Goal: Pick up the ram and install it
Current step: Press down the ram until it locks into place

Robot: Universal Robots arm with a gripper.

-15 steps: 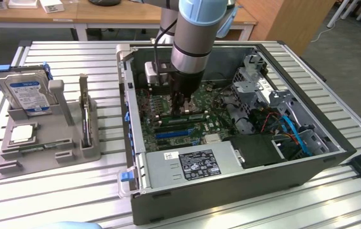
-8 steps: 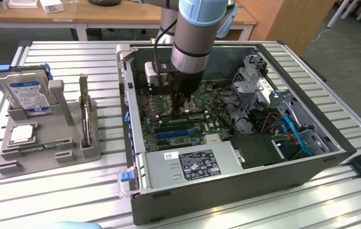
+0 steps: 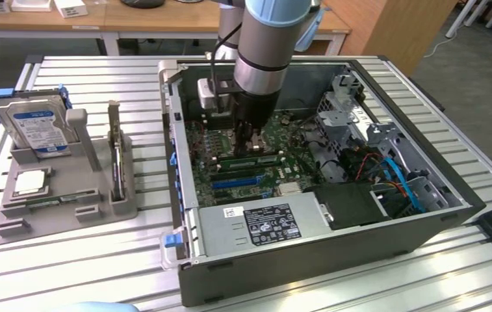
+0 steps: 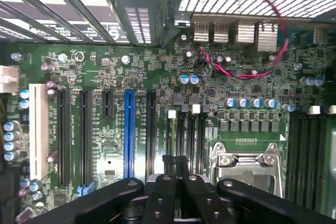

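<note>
My gripper [image 3: 247,144] reaches down into the open computer case [image 3: 453,195], with its tips just over the green motherboard [image 3: 228,170]. In the wrist view the two fingers [image 4: 169,167] are pressed together over the black memory slots [image 4: 191,129] beside the silver processor socket [image 4: 247,161], and the gripper [image 4: 175,162] is shut with nothing green between its fingers. One slim green ram stick [image 3: 258,158] lies along the slots right beside the fingertips. Another ram stick [image 3: 51,201] lies flat in the grey tray [image 3: 64,224] at the exterior view's left.
The tray also carries a silver hard drive with a blue label [image 3: 38,127], a square chip [image 3: 29,182] and a tall dark upright card [image 3: 117,156]. Inside the case are a power supply [image 3: 263,224], blue cables [image 3: 401,182] and drive cages [image 3: 349,104]. A red wire [image 4: 247,72] loops over the board.
</note>
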